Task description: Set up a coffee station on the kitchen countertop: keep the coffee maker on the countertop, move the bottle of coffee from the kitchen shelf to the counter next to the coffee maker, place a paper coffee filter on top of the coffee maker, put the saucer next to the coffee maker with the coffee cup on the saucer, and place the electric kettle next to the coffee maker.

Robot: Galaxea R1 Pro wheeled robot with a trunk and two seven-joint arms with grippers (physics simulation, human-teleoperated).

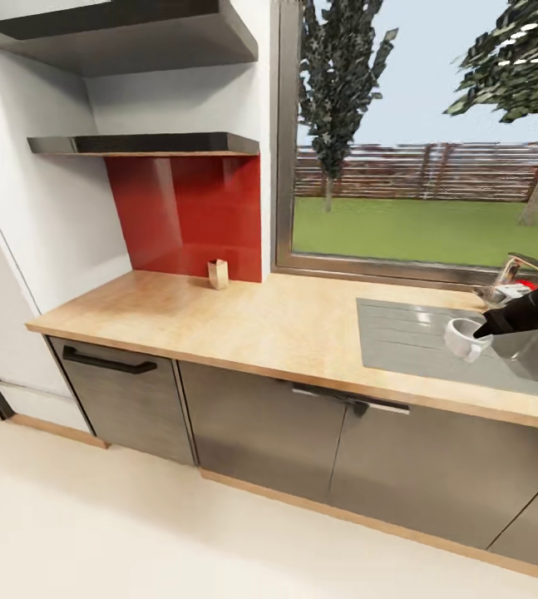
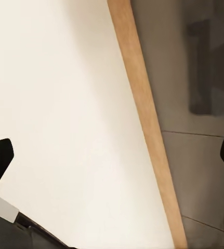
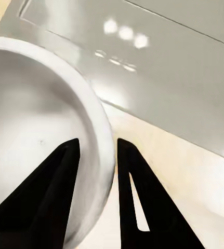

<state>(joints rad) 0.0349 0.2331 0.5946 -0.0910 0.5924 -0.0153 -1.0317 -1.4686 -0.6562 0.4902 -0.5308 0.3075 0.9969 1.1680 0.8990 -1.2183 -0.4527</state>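
A: We have the coffee cup (image 1: pixel 466 339) clamped by its rim in our right gripper (image 3: pixel 97 155), one finger inside and one outside, above the sink's (image 1: pixel 402 337) drainboard at the right end of the countertop (image 1: pixel 252 324).

B: And our left gripper (image 2: pixel 112 155)?

A: Its fingertips sit wide apart over the floor (image 2: pixel 65 104), beside the cabinet plinth (image 2: pixel 143 114). A small paper bag (image 1: pixel 217 273) stands by the countertop's back edge.

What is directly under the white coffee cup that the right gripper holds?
In the head view the coffee cup, pinched at its rim by the right gripper, hangs over the grey sink drainboard. The wrist view shows drainboard and wooden countertop beyond it; the cup covers what lies straight below.
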